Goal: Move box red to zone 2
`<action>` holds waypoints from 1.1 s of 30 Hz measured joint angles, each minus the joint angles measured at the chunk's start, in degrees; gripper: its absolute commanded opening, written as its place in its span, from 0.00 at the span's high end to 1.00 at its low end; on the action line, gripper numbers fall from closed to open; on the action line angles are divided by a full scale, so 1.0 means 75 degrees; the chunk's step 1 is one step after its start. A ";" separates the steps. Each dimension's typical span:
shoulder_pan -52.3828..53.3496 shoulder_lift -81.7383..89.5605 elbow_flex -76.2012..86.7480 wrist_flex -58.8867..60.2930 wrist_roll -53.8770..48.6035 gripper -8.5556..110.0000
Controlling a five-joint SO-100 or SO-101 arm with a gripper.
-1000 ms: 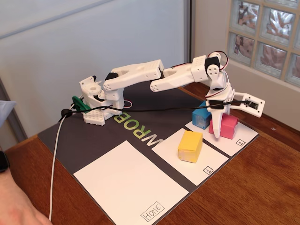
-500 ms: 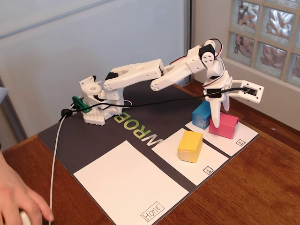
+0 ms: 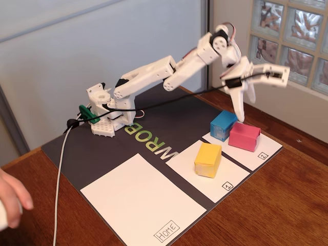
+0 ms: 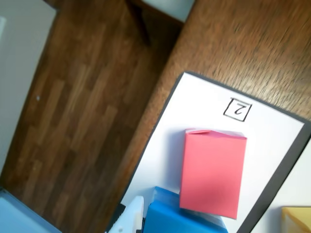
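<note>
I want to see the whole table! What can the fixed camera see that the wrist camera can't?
Only the fixed view shows the whole white arm with its tool raised above the boxes, the panel marked "HOME", the panel marked "1" and a person's hand. Both views show the floor beside the table. Both show the red box lying on zone 2, the blue box and the yellow box.
</note>
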 measured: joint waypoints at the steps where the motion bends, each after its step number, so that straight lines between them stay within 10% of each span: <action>1: 0.0000 0.0152 0.0000 0.0012 -0.0023 0.51; 15: 0.0480 0.2496 0.0000 0.0105 -0.0949 0.51; 33: 0.2461 0.6117 0.3211 0.0105 -0.2754 0.93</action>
